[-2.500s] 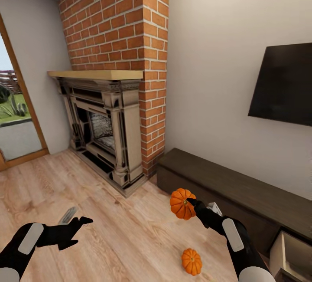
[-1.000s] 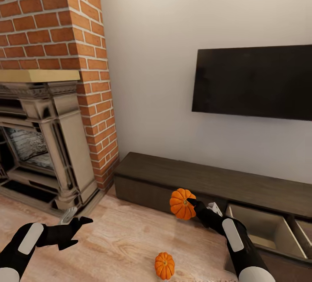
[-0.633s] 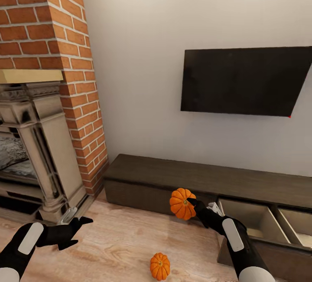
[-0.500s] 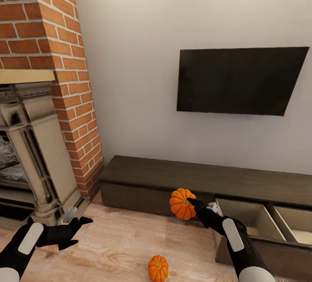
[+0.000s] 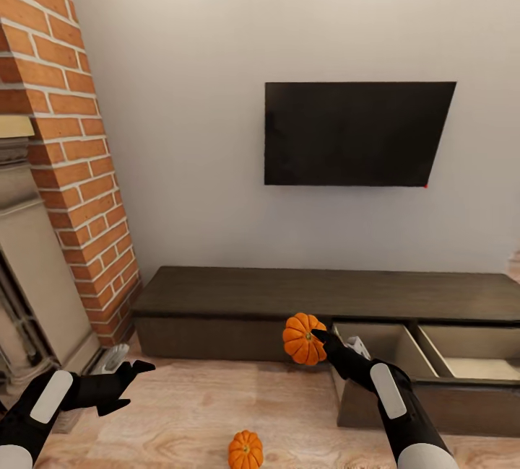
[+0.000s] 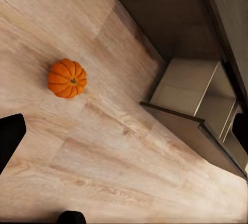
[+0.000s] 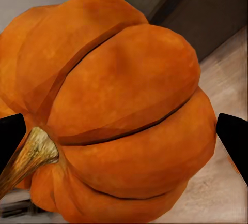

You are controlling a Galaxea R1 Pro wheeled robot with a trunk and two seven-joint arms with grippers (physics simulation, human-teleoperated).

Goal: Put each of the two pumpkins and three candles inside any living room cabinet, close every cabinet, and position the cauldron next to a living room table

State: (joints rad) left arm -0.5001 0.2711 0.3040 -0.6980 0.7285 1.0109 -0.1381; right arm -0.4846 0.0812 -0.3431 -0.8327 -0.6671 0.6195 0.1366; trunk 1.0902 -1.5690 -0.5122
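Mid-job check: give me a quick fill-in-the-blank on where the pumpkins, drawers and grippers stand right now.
1. The right gripper is shut on a bright-orange ribbed ____.
2. The second orange pumpkin lies on the wooden ____.
3. The long dark-brown wooden cabinet has ____ pale-lined drawers pulled open.
4. The left gripper holds ____.

Missing words: pumpkin; floor; two; nothing

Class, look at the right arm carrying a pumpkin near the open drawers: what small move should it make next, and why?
Probably carry the held pumpkin rightward and forward over the nearer open drawer of the cabinet. The right end effector grips the pumpkin, and the pale drawer stands open just beside it.
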